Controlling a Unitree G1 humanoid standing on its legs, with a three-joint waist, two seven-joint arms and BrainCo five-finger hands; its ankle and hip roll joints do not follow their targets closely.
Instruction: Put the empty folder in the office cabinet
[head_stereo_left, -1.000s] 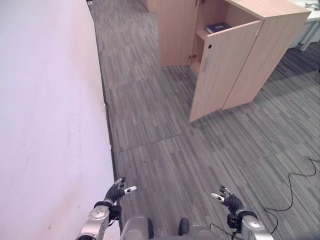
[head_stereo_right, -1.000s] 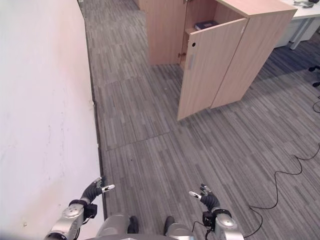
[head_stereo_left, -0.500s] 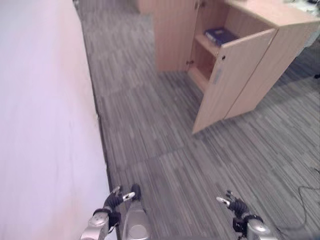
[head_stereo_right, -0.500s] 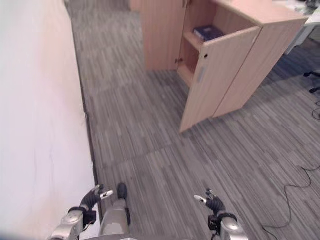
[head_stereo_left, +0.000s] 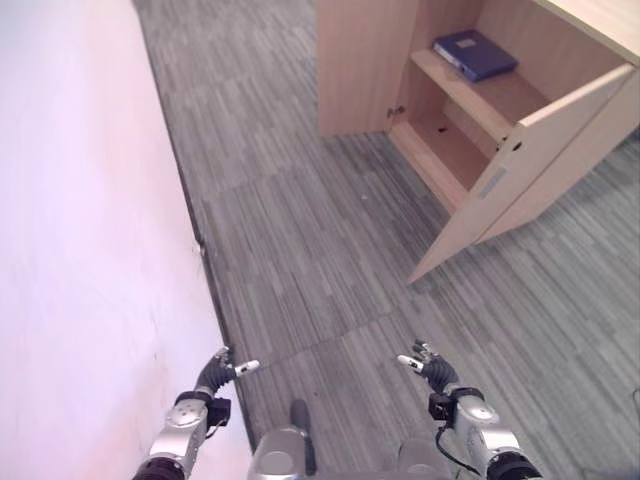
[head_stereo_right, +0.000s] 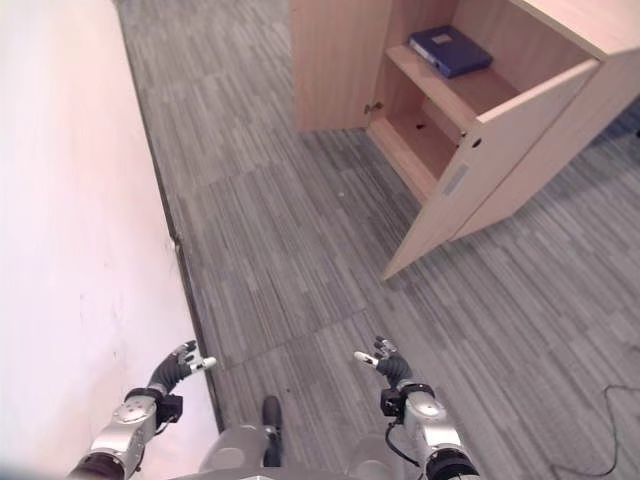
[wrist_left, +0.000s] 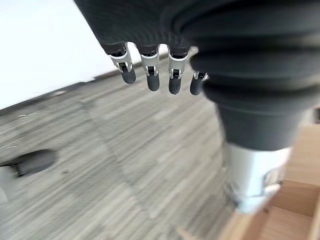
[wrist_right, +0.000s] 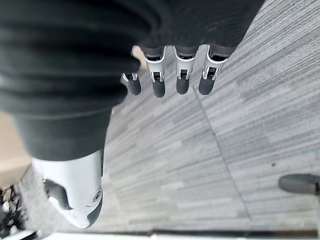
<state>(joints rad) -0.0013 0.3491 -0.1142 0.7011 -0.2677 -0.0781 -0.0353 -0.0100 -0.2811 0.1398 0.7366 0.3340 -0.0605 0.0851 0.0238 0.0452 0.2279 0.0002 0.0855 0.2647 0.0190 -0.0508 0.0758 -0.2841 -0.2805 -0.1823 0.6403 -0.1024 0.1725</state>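
Note:
A blue folder (head_stereo_left: 475, 53) lies flat on the upper shelf of the light wooden cabinet (head_stereo_left: 360, 70), far ahead on the right. The cabinet door (head_stereo_left: 520, 165) stands swung open over the carpet. My left hand (head_stereo_left: 219, 371) hangs low by the wall, fingers (wrist_left: 150, 75) relaxed and holding nothing. My right hand (head_stereo_left: 431, 368) hangs low on the other side, well short of the cabinet, its fingers (wrist_right: 170, 80) also relaxed and empty.
A white wall (head_stereo_left: 80, 250) runs along the whole left side. Grey striped carpet (head_stereo_left: 300, 230) stretches from my hands to the cabinet. The open door juts out toward the right part of the floor.
The camera has moved toward the cabinet, which now shows closer and more from above, with the folder on its shelf plainer. Both hands stay low and empty.

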